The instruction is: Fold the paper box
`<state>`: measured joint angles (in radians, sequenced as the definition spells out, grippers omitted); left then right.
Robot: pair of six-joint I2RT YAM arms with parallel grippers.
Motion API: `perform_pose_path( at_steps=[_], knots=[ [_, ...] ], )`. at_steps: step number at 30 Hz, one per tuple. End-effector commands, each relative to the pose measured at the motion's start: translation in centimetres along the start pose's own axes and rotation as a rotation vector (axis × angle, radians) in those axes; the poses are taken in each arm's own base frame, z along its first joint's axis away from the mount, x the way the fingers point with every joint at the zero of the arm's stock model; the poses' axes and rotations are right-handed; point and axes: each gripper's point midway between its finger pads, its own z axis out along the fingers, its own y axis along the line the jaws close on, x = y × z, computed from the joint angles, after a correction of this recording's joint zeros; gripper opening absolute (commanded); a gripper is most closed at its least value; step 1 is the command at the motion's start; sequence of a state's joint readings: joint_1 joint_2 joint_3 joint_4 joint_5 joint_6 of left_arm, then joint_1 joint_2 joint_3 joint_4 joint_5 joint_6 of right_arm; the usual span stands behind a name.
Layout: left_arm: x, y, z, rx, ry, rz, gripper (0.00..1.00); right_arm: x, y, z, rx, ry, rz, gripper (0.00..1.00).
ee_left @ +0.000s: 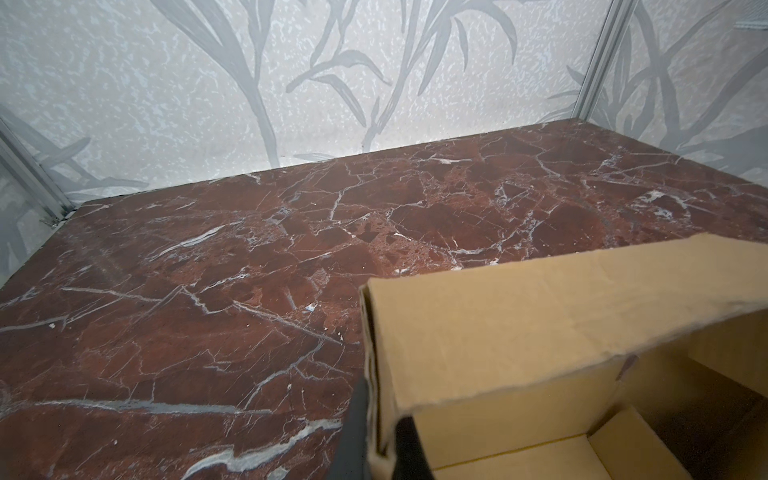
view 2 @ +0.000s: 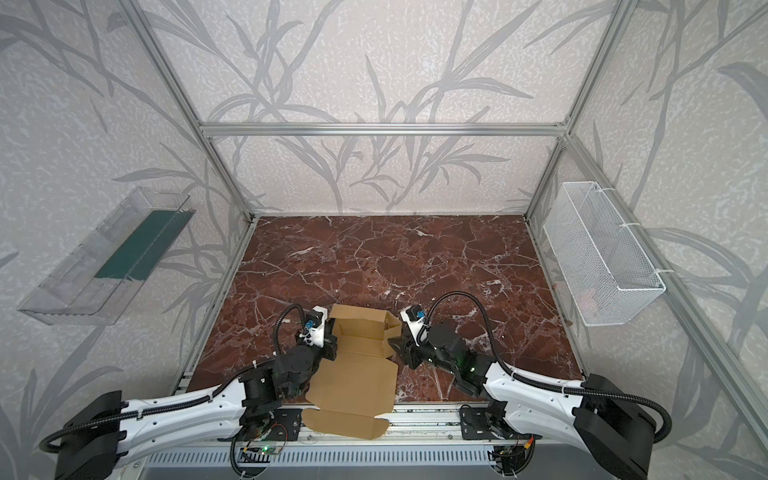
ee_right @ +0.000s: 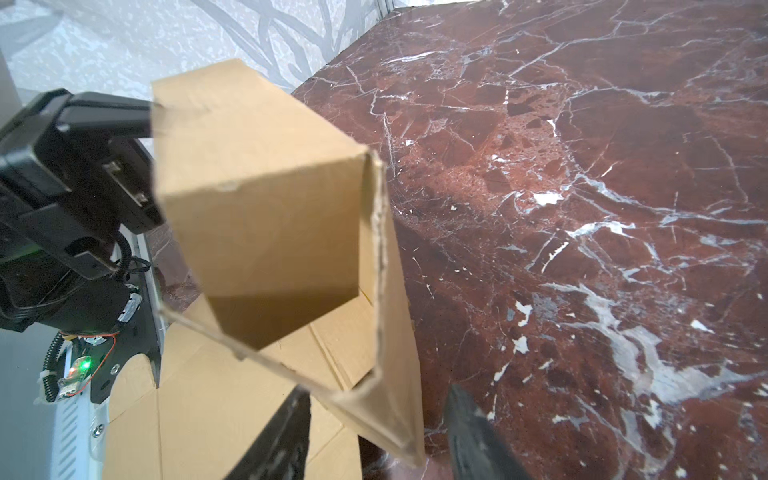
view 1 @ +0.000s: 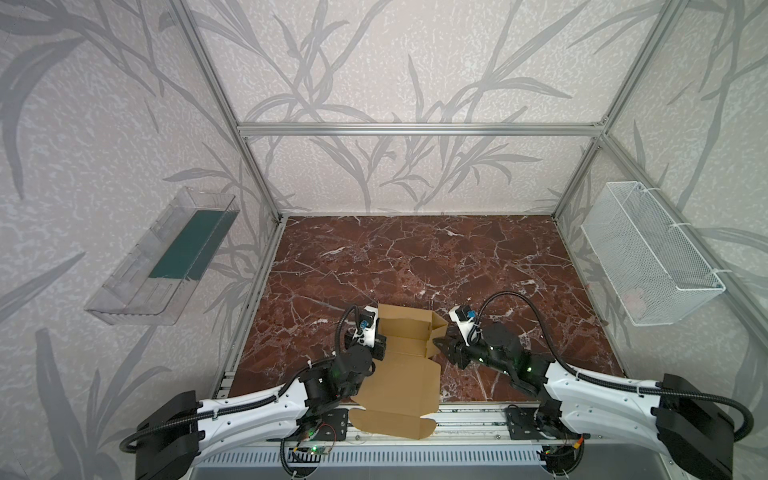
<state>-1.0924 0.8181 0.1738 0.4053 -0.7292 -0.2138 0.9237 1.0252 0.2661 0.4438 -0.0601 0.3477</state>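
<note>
The paper box [view 1: 399,382] [view 2: 353,382] is a tan cardboard sheet, partly folded, at the front middle of the marble table. Its far part stands up as walls, and its flat lid panel overhangs the front rail. My left gripper [view 1: 380,341] [view 2: 332,338] is shut on the box's left wall; in the left wrist view the fingertips [ee_left: 380,444] pinch the doubled cardboard edge [ee_left: 540,332]. My right gripper [view 1: 439,344] [view 2: 392,343] is open. In the right wrist view it [ee_right: 378,436] straddles the box's right wall [ee_right: 266,216], with gaps on both sides.
The red-brown marble tabletop [view 1: 415,257] stretches behind the box. A clear plastic bin [view 1: 166,257] hangs on the left wall and a white wire basket [view 1: 648,253] on the right wall. An aluminium rail [view 1: 469,415] runs along the front edge.
</note>
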Motion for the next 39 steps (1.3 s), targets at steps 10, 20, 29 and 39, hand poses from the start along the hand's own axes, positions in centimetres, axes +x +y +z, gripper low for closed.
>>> perform_pose_path(
  at_steps=[10, 20, 29, 39],
  knots=[
    [0.8, 0.6, 0.5, -0.055, -0.029, -0.024, 0.00, 0.9, -0.1, 1.3, -0.013, -0.023, -0.042, 0.53],
    [1.7, 1.0, 0.7, -0.079, -0.033, -0.004, 0.00, 0.7, 1.6, 1.5, -0.121, -0.064, -0.063, 0.54],
    [2.1, 0.3, 1.0, -0.084, -0.028, 0.045, 0.00, 0.9, 2.0, 2.5, -0.073, -0.054, -0.101, 0.52],
    [2.0, -0.4, 0.7, -0.070, -0.051, 0.076, 0.00, 0.7, -1.1, 2.9, 0.130, -0.034, -0.078, 0.47]
  ],
)
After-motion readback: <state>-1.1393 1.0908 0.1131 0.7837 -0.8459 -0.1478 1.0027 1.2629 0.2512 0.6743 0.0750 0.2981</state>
